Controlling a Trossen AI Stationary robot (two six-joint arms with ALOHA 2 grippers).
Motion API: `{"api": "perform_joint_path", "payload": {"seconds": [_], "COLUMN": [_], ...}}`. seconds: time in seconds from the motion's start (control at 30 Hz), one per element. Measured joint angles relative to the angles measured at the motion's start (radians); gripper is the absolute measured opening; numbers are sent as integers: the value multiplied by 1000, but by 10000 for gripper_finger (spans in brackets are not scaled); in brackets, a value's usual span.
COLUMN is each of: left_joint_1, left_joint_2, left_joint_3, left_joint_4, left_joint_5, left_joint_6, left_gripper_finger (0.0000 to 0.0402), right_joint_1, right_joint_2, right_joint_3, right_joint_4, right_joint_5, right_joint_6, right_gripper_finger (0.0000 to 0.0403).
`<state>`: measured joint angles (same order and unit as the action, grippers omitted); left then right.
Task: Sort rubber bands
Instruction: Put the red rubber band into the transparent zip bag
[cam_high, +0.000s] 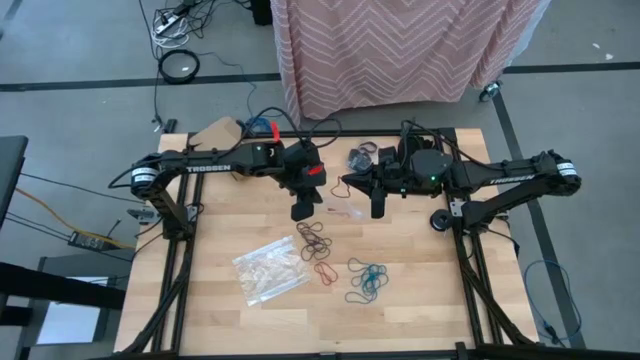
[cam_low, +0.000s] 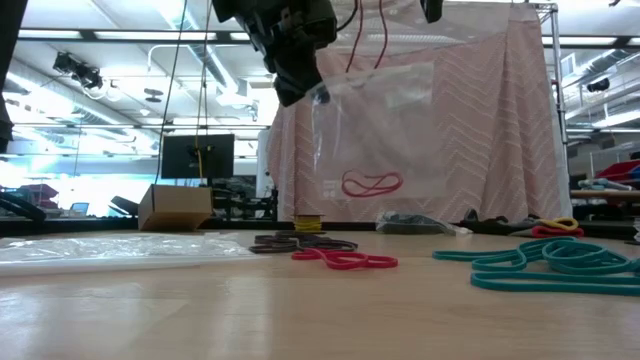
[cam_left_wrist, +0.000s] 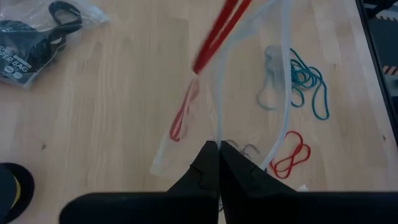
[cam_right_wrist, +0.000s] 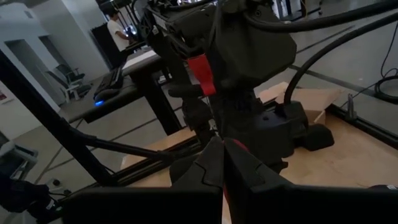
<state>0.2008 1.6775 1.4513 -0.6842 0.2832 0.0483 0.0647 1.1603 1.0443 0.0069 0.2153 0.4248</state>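
Rubber bands (cam_high: 340, 262) mostly loose on table (cam_high: 420, 310), one red band (cam_low: 371, 184) inside clear bag (cam_low: 375, 150) pinched by shut left gripper (cam_high: 302, 211); right gripper (cam_high: 378, 208) shut too, probably gripping another red band; next needs mouth held wide.

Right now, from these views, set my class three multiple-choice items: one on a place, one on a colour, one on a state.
1. Where is the clear bag holding one red band? A lying flat; B hanging in the air; C on the floor.
2. Which loose bands lie nearest the right arm's side? A teal; B red; C brown.
3. The left hand is: A wide open; B shut on nothing; C shut on the bag.
Answers: B, the low view shows it hanging; A, the teal bands lie farthest that way; C, its fingers pinch the bag's edge.
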Motion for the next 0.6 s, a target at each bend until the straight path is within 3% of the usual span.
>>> {"api": "perform_joint_path", "payload": {"seconds": [0.6], "left_joint_1": [2], "left_joint_2": [0], "left_joint_3": [0], "left_joint_4": [-2], "left_joint_5": [-7], "left_joint_6": [0], "left_gripper_finger": [2], "right_joint_1": [19], "right_joint_2": [0], "right_joint_3": [0], "right_joint_4": [34], "right_joint_5": [-1], "right_joint_6": [-7], "right_gripper_finger": [0]}}
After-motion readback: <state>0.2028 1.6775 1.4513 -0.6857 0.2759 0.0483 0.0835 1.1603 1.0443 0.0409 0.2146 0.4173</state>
